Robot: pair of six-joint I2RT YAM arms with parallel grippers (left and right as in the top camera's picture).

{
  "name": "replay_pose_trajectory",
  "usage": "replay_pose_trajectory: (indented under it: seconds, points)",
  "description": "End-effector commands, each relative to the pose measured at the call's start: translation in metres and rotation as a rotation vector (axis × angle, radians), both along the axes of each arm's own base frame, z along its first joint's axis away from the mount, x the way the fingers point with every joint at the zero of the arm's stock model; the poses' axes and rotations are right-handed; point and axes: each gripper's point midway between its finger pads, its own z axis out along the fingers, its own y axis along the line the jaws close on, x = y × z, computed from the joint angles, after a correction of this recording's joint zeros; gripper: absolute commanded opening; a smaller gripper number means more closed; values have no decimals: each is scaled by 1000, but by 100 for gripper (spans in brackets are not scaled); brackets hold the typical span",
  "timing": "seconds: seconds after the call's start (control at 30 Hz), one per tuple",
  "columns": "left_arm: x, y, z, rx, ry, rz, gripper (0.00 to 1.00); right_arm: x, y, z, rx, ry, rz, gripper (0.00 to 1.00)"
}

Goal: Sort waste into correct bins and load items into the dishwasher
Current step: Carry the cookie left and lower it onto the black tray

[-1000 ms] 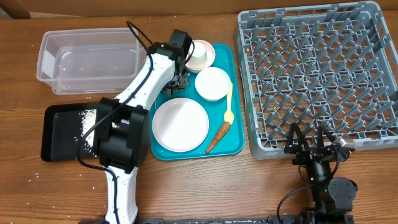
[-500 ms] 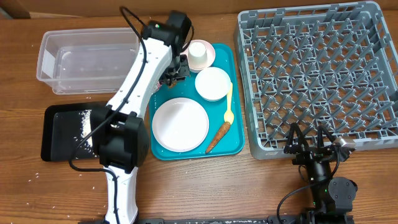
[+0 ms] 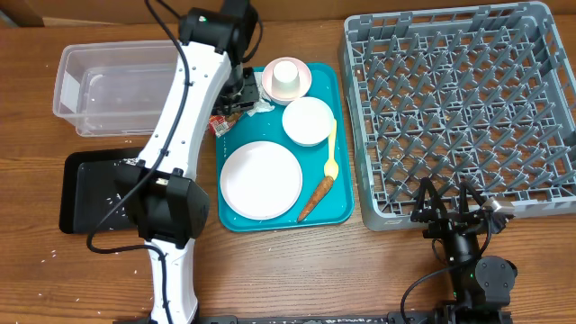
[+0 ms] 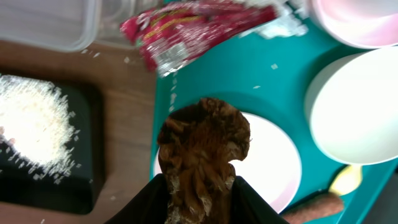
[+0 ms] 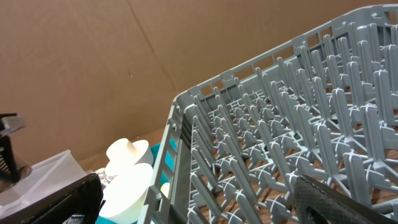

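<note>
- Left gripper pinching the wrinkled brown food lump; it has lifted off the teal plastic tray.
- Right gripper spread, idle.
- Lump picked; bin drop probably next.

Wooden table: clear tub, black tray, teal tray, grey rack.
</note>
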Motion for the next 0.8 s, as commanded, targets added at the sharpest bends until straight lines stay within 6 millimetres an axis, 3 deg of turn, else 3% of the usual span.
replay_pose_trajectory:
  seconds: [0.0,0.23,0.37,0.5,0.63,0.77]
  points:
    - [-1,17,10,12,-1,30,34,0,-1,-2,2,-2,-5,100]
    - [-10,63,31,29,-10,129,34,0,-1,-2,2,-1,-6,100]
    - [-17,97,63,8,-90,216,35,0,-1,-2,2,-2,-5,100]
    - [-24,121,81,6,-137,267,35,0,-1,-2,2,-2,-6,100]
    - [-28,144,85,10,-144,312,35,0,-1,-2,2,-2,-6,100]
    - [-36,161,72,-1,-95,355,35,0,-1,-2,2,-1,-6,100]
